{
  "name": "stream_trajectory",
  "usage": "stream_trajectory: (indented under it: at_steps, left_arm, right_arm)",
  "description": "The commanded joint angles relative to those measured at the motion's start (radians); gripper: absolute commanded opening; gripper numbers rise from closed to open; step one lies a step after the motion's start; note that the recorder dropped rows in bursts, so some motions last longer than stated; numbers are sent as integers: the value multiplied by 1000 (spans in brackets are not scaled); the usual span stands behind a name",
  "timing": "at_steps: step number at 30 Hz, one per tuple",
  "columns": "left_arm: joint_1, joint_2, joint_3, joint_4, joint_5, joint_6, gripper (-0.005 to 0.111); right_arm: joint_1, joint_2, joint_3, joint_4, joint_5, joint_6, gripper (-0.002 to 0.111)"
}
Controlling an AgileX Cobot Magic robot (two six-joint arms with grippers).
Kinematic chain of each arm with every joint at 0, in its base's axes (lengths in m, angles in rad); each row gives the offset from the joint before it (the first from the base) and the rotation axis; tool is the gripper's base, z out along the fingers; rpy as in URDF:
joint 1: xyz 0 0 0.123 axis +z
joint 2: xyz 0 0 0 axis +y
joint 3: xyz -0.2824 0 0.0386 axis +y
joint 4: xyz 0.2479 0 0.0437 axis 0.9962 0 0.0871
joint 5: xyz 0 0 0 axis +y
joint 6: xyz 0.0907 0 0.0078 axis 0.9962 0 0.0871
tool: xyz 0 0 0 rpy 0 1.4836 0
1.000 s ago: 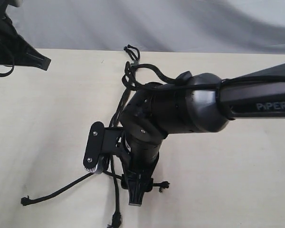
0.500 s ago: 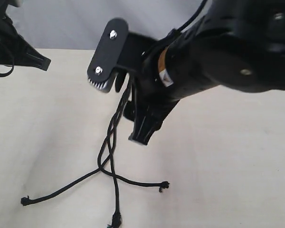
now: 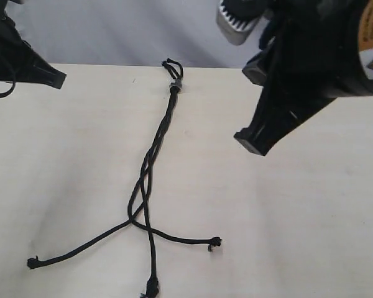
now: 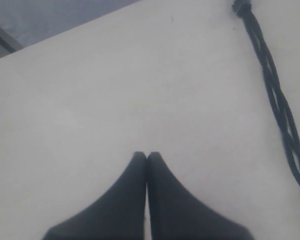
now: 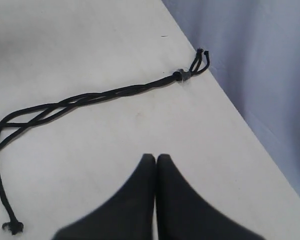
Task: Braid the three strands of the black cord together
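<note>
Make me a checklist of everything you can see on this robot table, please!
Surface: pale table, flat.
Job's things: black cord lies flat, twisted together from its grey clip to past the middle; below that the three strands spread apart, loose.
Clutter: nothing seen.
Grippers: left gripper shut, empty, apart from the cord; right gripper shut, empty, raised above the table.
Cables: a black cable loops under the left arm.
Surroundings: grey backdrop behind the table.

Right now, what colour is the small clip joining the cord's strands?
The clip is grey, clearest in the right wrist view.
</note>
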Motion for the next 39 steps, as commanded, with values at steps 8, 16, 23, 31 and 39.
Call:
stream_trajectory:
  at_steps: [8, 16, 23, 31, 39]
  left_arm:
    - [-4, -250, 111, -158, -305, 53, 0]
    - [-4, -249, 111, -158, -309, 53, 0]
    - [-4, -249, 111, -158, -309, 53, 0]
    - [-4, -249, 111, -158, -309, 53, 0]
    - [-4, -249, 111, -158, -309, 53, 0]
  right_arm:
    - [-6, -216, 353, -71, -221, 275, 0]
    - [-6, -213, 493, -76, -343, 398, 0]
    - [-6, -333, 753, 423, -597, 48, 0]
    - [-6, -517, 888, 598, -640, -86, 0]
    - [-143, -714, 971, 598, -957, 34, 0]
